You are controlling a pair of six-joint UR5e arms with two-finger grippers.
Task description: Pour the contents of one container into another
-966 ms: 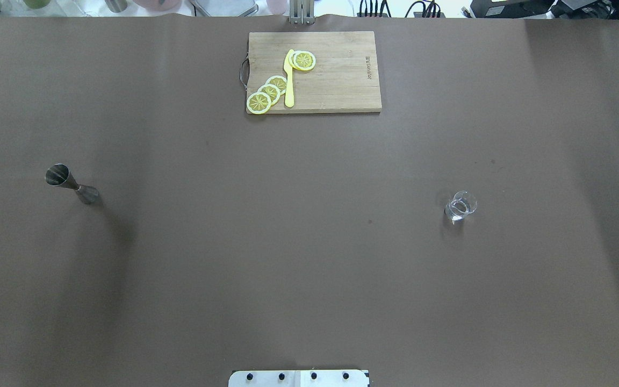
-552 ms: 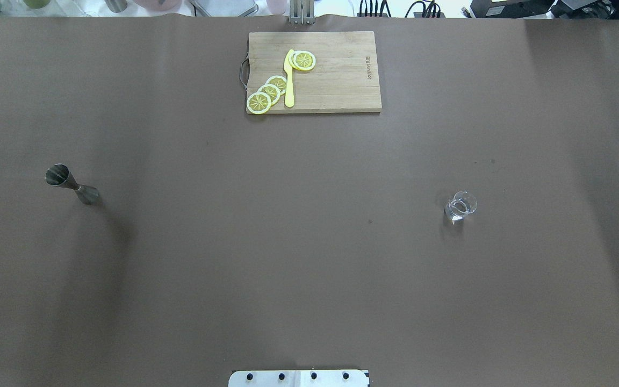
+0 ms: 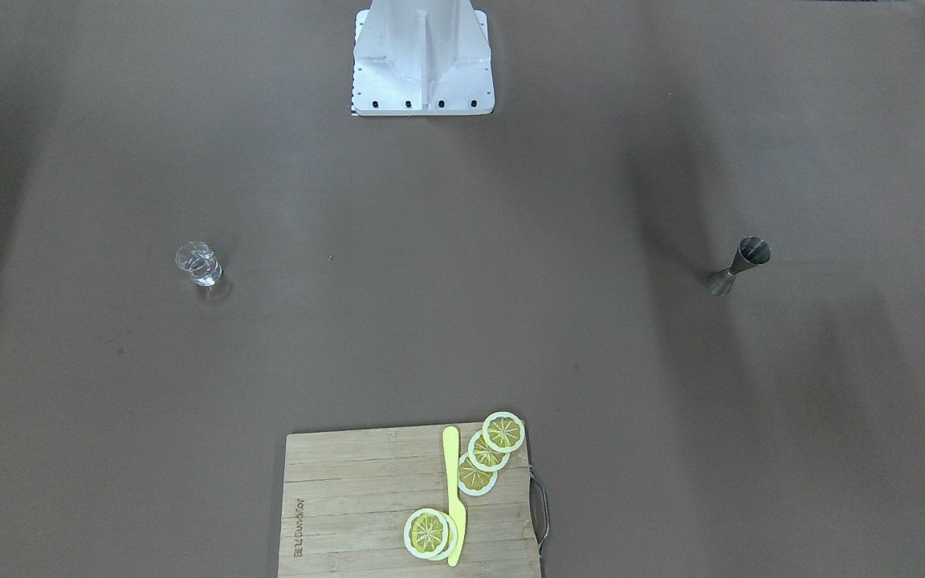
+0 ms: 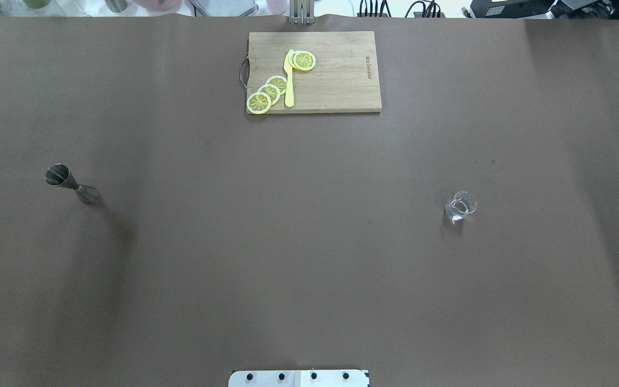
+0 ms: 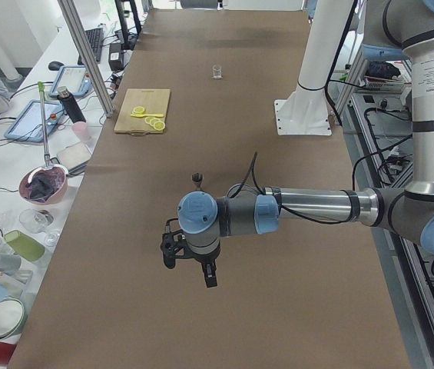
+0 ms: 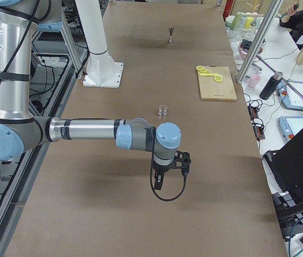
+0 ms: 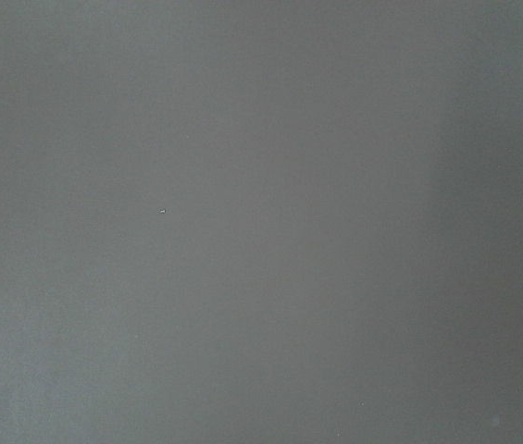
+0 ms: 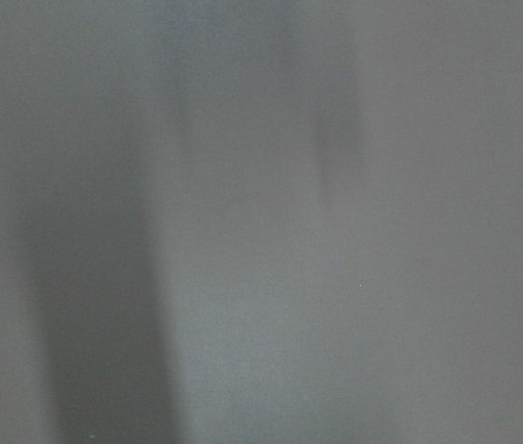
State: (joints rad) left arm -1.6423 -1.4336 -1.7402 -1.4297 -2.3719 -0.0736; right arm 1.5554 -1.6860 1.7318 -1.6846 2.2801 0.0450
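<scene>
Okay, front view: glass (image 3: 198, 264) and metal jigger (image 3: 739, 266) stand upright on the table (image 3: 462, 321), well apart. Overhead: the jigger is on the robot's left, the glass on its right, and the cutting board (image 4: 336, 75) is at the far edge. Side views: left gripper (image 5: 190, 265) and right gripper (image 6: 170, 171) hang above the table, touching neither; can't tell if the claws are released or clenched.

Even overhead light, soft shadows, blurry wrist views

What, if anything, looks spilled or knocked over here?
Nothing stands out. The metal cup and the little glass both stand upright with no puddle showing, and the lemon slices and knife lie on the board.
</scene>
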